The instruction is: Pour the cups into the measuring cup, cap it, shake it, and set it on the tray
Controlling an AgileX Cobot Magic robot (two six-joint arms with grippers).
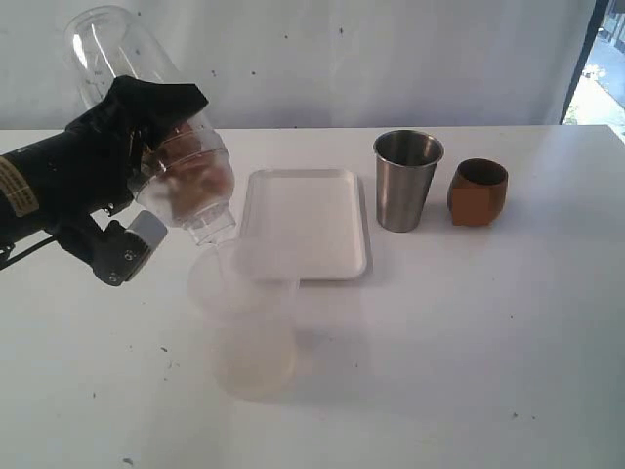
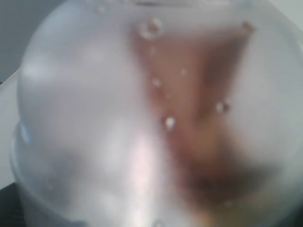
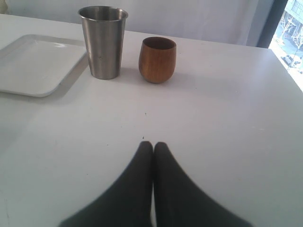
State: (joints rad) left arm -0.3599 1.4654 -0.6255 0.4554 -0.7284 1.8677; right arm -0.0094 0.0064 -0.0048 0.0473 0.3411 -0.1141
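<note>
We judge pouring and capping done. Our left gripper (image 1: 146, 115) clamps the tall clear plastic measuring cup (image 1: 190, 176) at upper left of the exterior frame, its clear dome cap (image 1: 211, 229) tipped downward and brown liquid inside, seemingly mid-shake. Setting it on the flat white tray (image 1: 305, 175) at centre is what is left. A frosted plastic tub (image 1: 246, 327) stands below the cup, crowding the tray's lower-left corner. The steel tumbler (image 1: 407, 181) and rounded brown cup (image 1: 479, 192) stand right of the tray. Our right gripper (image 3: 153, 146) has its jaws pressed together, empty.

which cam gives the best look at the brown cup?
Right wrist view: the brown cup stands upright, close and sharp, beside the steel tumbler, rim and side visible. The exterior view shows the brown cup smaller, at the right. The left wrist view shows none of it, only the blurred measuring cup filling the frame.
</note>
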